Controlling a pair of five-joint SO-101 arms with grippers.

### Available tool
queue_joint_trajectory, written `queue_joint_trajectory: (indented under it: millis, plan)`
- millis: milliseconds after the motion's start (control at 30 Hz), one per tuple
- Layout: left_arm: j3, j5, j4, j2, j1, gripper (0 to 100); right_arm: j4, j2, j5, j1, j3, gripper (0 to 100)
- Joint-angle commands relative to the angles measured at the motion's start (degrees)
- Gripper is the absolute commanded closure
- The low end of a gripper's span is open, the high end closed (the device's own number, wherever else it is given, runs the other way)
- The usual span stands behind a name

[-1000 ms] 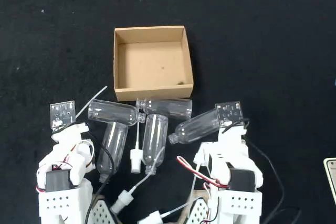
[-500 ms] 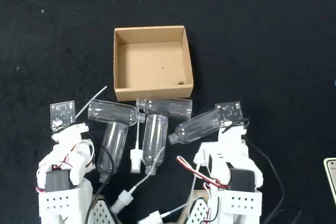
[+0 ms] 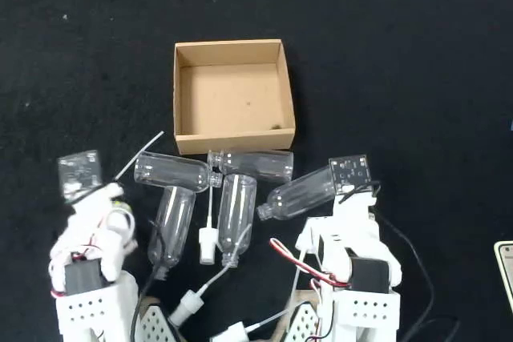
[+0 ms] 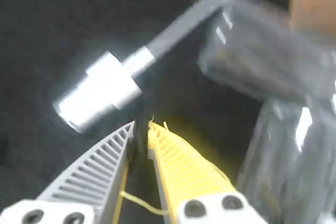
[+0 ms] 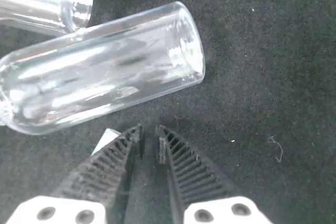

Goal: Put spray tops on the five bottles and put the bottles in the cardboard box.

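Cardboard box [image 3: 234,144] sits open-topped mid-table, with wide black table [image 3: 417,78] on every side of it (any print on box or bottles is too small to make out). All five bottles lie on their sides in a cluster just in front of the box's near wall. First crosswise bottle [image 3: 170,171] and second crosswise bottle [image 3: 252,164] lie neck to neck. Left lengthwise bottle [image 3: 173,226] and right lengthwise bottle [image 3: 236,215] lie below them. The slanted bottle [image 3: 300,192] has its base hidden under the right arm's wrist board. Loose spray top [image 3: 208,243] lies between the two lengthwise bottles. Second spray top [image 3: 187,307] lies between the arm bases, and a third spray top [image 3: 232,332] is cut by the frame's lower edge. Left gripper [image 4: 140,125] has its fingers pinched to a slit with nothing between them, tips just short of a blurred spray top [image 4: 100,92] whose tube runs out of frame. Right gripper [image 5: 148,129] is likewise nearly closed and empty, tips just beside the slanted bottle [image 5: 100,72]. A pale object [image 3: 505,274] is cut off at the table's right edge, and I cannot tell what it is.
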Motion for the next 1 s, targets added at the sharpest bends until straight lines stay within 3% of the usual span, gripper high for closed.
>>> queue_joint_trajectory:
  millis: [0,100,233,333,433,567,800,967]
  plan:
    - [1.27,-0.7,-10.99,-0.7,-9.63,97,0.35,-5.58,-0.09,-0.53,-0.22,98.7]
    - [1.27,-6.59,-15.12,-0.7,-14.81,97,0.35,-5.58,-0.09,-0.53,-0.22,98.7]
    - [-1.98,-17.76,-15.91,-0.7,-15.52,97,0.35,-5.58,-0.09,-0.53,-0.22,98.7]
    - [-9.45,-20.57,-11.08,-0.62,-15.52,97,0.35,-5.58,-0.09,-0.53,-0.22,98.7]
    - [-18.86,-20.4,-4.31,-0.62,-14.73,87,0.35,-5.58,-0.09,-0.53,-0.22,98.7]
    - [-24.75,-20.66,4.84,-0.53,-7.96,71,0.35,-5.58,-0.09,-0.53,-0.22,98.7]
    - [-25.54,-20.75,13.01,0.09,4.79,71,0.35,-5.58,-0.09,-0.53,-0.22,98.7]
    - [-27.56,-20.75,13.19,10.73,11.91,71,0.35,-5.58,-0.09,-0.53,-0.22,98.7]
